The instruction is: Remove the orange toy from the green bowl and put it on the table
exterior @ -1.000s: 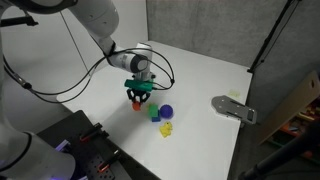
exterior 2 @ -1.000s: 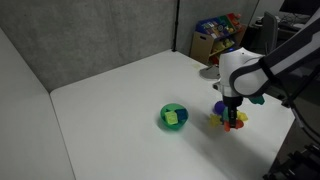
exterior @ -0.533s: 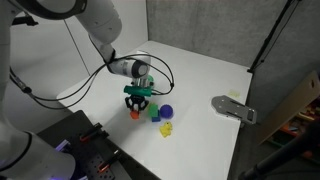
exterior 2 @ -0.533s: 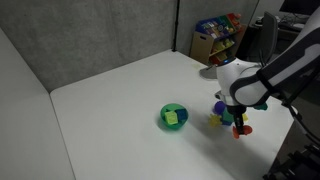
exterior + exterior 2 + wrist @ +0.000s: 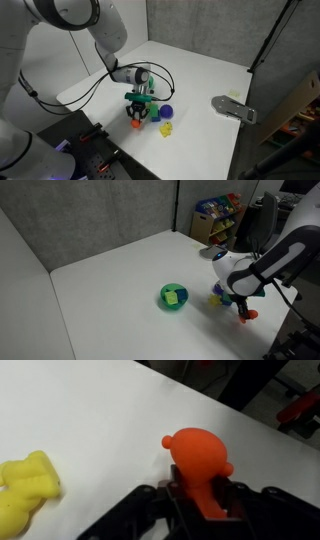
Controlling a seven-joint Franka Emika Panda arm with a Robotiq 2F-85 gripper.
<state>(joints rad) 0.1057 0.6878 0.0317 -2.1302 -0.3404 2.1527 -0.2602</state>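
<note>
The table (image 5: 205, 70) is carrying everything but the orange toy. In an exterior view the bowl (image 5: 166, 304) is sitting well apart from the gripper (image 5: 244, 311), with a yellow-green block (image 5: 172, 298) inside. The gripper is clamping the orange toy (image 5: 198, 455) low over the table. The wrist view is showing its fingers (image 5: 232, 495) pressing the toy, with a yellow toy (image 5: 24, 488) near.

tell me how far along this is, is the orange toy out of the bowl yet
Done: the orange toy is out of the bowl, which sits well apart from it in an exterior view. In hand: the fingers grip the toy low over the table; whether it touches is unclear. Left: open the fingers and pull away.
</note>
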